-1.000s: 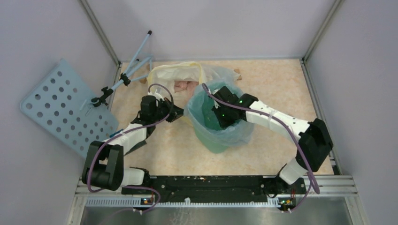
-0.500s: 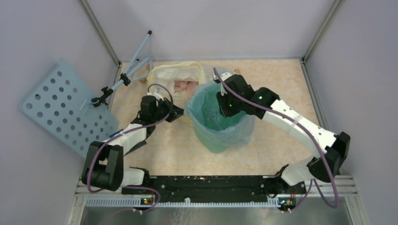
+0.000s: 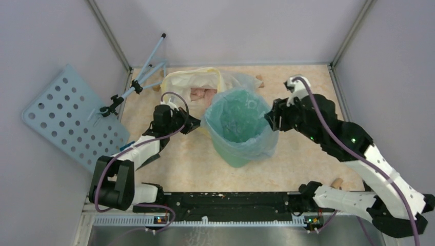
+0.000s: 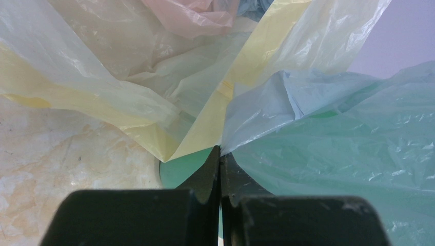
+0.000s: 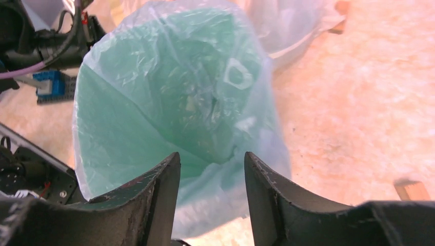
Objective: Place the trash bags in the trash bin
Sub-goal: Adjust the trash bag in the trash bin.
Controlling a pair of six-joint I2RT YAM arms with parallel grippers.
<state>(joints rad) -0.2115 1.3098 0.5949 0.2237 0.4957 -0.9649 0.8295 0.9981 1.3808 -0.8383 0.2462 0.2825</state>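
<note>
- My table (image 3: pixel 190 164) is a beige, marbled top, walled on three sides.
- The mint-green trash bin (image 3: pixel 233 158) stands upright near the middle, with the see-through pale-blue trash bag (image 3: pixel 238 110) draped over its rim.
- A whitish bag with a yellow rim (image 3: pixel 192 82) lies just behind the bin, touching it, with something pink inside.
- One small wooden block (image 3: pixel 260 80) sits near the back edge, and another wooden block (image 3: pixel 337 182) sits well apart from it, at the front right.
- A black mounting rail (image 3: pixel 231 200) runs along the near edge and carries both my arm bases.
- A pale-blue rod stand (image 3: pixel 146 72) leans at the back left corner. I cannot tell where its feet rest.
</note>
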